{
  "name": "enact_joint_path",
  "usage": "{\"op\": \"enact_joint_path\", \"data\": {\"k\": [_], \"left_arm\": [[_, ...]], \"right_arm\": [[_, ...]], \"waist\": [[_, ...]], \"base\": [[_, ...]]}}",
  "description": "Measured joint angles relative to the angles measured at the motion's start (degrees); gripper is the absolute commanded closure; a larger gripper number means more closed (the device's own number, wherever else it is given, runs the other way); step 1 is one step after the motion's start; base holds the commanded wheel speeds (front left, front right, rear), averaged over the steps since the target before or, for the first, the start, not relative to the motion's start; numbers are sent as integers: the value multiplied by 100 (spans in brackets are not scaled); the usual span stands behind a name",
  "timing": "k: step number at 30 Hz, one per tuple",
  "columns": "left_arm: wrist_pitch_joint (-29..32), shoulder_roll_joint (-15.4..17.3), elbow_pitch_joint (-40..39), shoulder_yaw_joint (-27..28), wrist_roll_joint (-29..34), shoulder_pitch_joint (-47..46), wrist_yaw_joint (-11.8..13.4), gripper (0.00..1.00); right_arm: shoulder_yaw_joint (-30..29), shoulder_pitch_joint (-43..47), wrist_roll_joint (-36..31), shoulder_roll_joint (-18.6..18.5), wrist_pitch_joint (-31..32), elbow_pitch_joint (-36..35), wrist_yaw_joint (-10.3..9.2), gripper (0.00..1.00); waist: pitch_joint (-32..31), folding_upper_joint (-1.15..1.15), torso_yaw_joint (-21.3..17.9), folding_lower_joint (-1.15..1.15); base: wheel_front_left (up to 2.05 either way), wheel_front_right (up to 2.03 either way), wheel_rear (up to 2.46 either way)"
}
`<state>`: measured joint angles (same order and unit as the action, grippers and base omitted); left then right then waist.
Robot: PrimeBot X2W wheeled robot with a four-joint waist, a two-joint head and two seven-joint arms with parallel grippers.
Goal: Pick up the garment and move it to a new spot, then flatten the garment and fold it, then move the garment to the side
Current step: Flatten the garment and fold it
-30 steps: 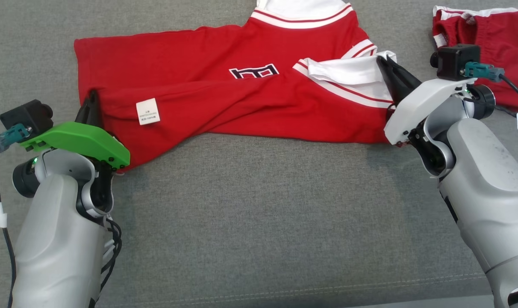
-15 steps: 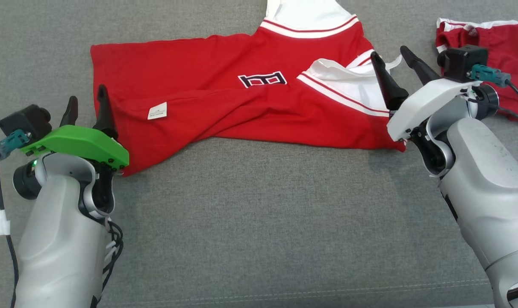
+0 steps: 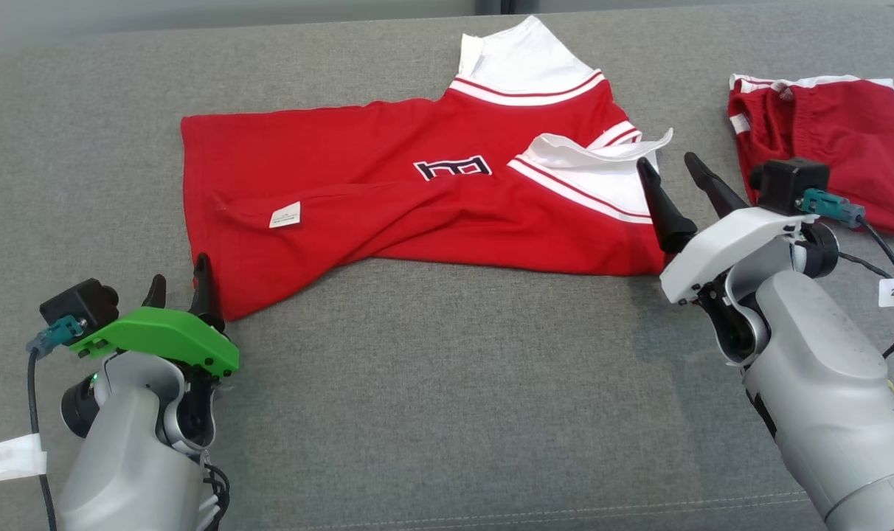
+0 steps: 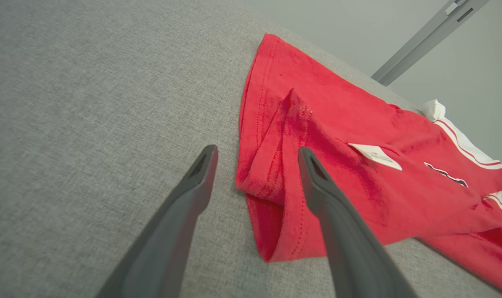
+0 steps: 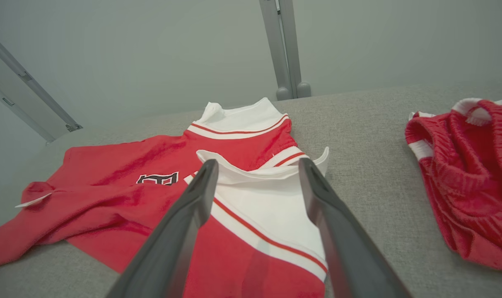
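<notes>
Nearest you, your left gripper (image 3: pixel 179 282) has its fingers spread and empty at the near left corner of the red shirt (image 3: pixel 388 206). Your right gripper (image 3: pixel 667 166), also spread wide and holding nothing, hovers by the shirt's white sleeve (image 3: pixel 594 173). The shirt lies rumpled across the middle of the grey fabric surface (image 3: pixel 447 383). Red shorts (image 3: pixel 838 140) lie at the far right edge.

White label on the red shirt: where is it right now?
In the head view the white label lies on the red shirt, toward its left end, left of the black letter print and beyond the open left gripper.
</notes>
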<state>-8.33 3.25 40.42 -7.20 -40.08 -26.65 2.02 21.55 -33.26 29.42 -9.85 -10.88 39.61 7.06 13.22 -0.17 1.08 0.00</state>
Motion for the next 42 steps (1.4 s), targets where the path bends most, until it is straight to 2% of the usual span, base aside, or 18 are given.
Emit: {"op": "enact_joint_path", "data": {"k": [18,19,21,22,23,24,25,26,35,36,37,38,39,40,41,42], "left_arm": [[180,-48,242,174,-405,-119,-49,0],[172,-48,252,180,-416,-157,-55,4],[170,-48,281,181,-465,-213,-60,26],[166,-49,297,180,-471,-231,-77,51],[165,-49,312,179,-471,-251,-77,60],[165,-51,325,176,-471,-269,-79,75],[163,-51,331,174,-471,-283,-91,95],[152,-51,341,170,-472,-292,-108,100],[34,-92,370,108,-513,-357,-250,100],[20,-105,374,94,-515,-383,-258,100],[12,-118,378,86,-520,-395,-265,100],[12,-118,378,86,-520,-395,-265,100],[-25,-131,389,79,-533,-396,-307,100],[-87,-151,393,76,-547,-396,-342,100],[-87,-151,393,76,-547,-396,-342,100],[-91,-152,393,77,-549,-396,-379,100]], "right_arm": [[30,294,312,234,-19,135,0,0],[12,336,346,236,-20,158,0,0],[5,409,397,250,-21,211,0,0],[7,442,412,263,-21,236,0,0],[11,461,428,276,-21,264,0,0],[14,471,458,287,-21,285,0,0],[15,476,488,299,-21,302,0,0],[16,480,506,311,-21,315,0,0],[15,489,742,396,-22,353,0,0],[29,489,801,400,-19,352,0,31],[42,489,853,402,-19,348,0,52],[42,489,853,402,-19,348,0,67],[52,489,876,401,-19,347,0,67],[86,489,904,402,-21,341,0,77],[86,489,904,402,-21,341,0,100],[109,489,931,404,-22,335,0,100]], "waist": [[321,0,-372,0],[345,0,-379,0],[377,0,-385,0],[387,0,-386,0],[396,0,-386,0],[405,0,-385,0],[414,0,-383,0],[423,0,-382,0],[493,0,-312,0],[498,0,-291,0],[501,0,-270,0],[501,0,-270,0],[500,0,-250,0],[487,0,-219,0],[487,0,-219,0],[474,0,-209,0]], "base": [[0,0,0],[0,0,0],[0,0,0],[0,0,0],[0,0,0],[0,0,0],[0,0,0],[0,0,0],[0,0,0],[0,0,0],[0,0,0],[0,0,0],[0,0,0],[0,0,0],[0,0,0],[0,0,0]]}}
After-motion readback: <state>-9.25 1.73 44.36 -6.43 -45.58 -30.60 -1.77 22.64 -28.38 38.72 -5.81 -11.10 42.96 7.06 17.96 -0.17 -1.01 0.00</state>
